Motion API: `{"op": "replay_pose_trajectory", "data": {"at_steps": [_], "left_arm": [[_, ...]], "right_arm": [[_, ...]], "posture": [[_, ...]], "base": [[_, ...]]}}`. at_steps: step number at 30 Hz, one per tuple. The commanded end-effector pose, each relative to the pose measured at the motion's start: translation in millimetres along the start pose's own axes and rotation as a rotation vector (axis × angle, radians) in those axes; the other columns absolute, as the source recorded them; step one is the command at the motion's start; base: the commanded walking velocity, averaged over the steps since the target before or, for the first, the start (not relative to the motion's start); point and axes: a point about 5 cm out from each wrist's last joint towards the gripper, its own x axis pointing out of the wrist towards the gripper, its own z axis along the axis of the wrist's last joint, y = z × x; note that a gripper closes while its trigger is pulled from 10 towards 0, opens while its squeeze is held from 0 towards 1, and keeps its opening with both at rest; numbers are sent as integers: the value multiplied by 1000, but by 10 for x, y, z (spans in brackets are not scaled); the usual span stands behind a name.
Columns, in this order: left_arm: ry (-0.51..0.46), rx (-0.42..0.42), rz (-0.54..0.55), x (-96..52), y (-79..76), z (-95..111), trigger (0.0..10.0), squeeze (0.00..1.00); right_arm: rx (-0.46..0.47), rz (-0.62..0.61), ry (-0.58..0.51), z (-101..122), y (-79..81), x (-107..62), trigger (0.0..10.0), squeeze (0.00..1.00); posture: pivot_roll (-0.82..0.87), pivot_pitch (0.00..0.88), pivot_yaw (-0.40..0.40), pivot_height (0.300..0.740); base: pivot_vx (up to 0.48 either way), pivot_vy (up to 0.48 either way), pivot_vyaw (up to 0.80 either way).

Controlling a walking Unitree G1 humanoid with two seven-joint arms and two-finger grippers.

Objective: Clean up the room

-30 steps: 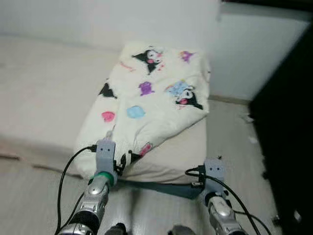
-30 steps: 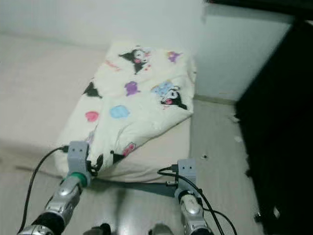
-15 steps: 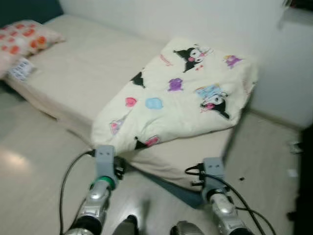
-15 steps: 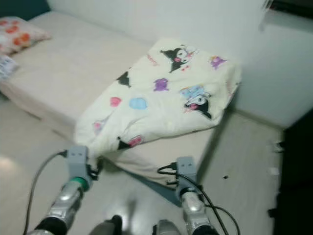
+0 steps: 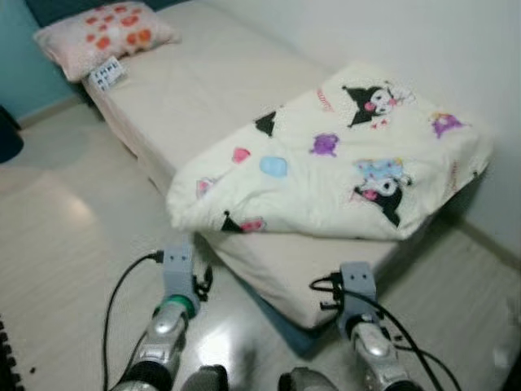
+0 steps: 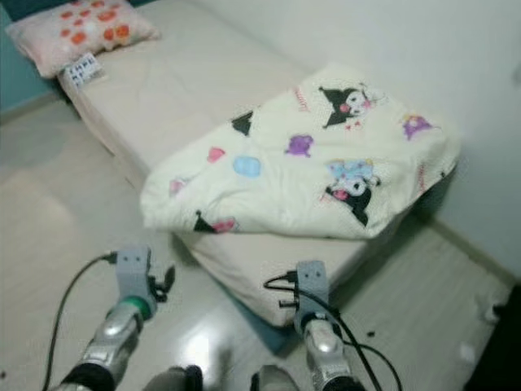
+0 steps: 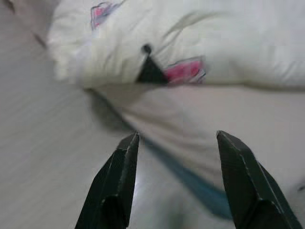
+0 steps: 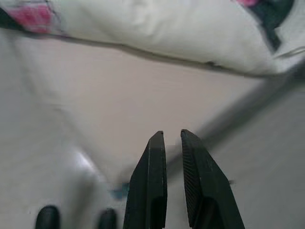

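Standing at the foot corner of the bed (image 5: 195, 90), I list what lies before me, largest first.

Bed: long mattress under a plain pale sheet, running away from me toward the far end. Not mine to lift.

Quilt (image 5: 342, 175): cream, printed with cartoon figures, lying in a rumpled heap across the near end of the mattress, its front edge bulging over the side. I judge it soft, bulky and light for its size, limp in every direction; it will sag and trail wherever it is not held. Fabric looks matte, so slipping seems unlikely. Best hold, I judge, is the thick rolled edge nearest me, one pinch toward each near corner, taking a full fold and not a single layer.

Pillow (image 5: 102, 32): pink with red-orange spots, at the far head of the bed. Soft and light, by the look.

Small white patterned item (image 5: 107, 75): just beside the pillow at the mattress edge; too small to identify.

Left gripper (image 7: 174, 167): fingers spread wide, holding nothing, low in front of the quilt's near edge.

Right gripper (image 8: 173, 157): fingers nearly pressed together, a narrow slit between them, nothing held, facing the mattress side below the quilt.
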Motion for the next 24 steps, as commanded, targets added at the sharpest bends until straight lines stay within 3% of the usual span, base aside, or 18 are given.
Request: {"op": "replay_pose_trajectory", "data": {"at_steps": [1,9,14,24], "left_arm": [[57,-5,36,-87,108,-163,10000,0],[57,-6,36,-90,108,-164,10000,0],[57,-6,36,-92,103,-168,10000,0],[56,-5,32,-93,92,-169,10000,0]], "right_arm": [[15,18,26,-72,75,-33,10000,0],[12,25,34,-81,74,-34,10000,0],[-41,77,17,-65,151,-38,10000,0],[-36,78,18,-67,150,-39,10000,0]], "posture": [[-11,117,19,740],[-11,117,18,740],[-13,115,18,740],[-16,106,17,740]], "base": [[0,-405,631],[0,-415,79],[0,-406,800],[0,-407,800]]}}
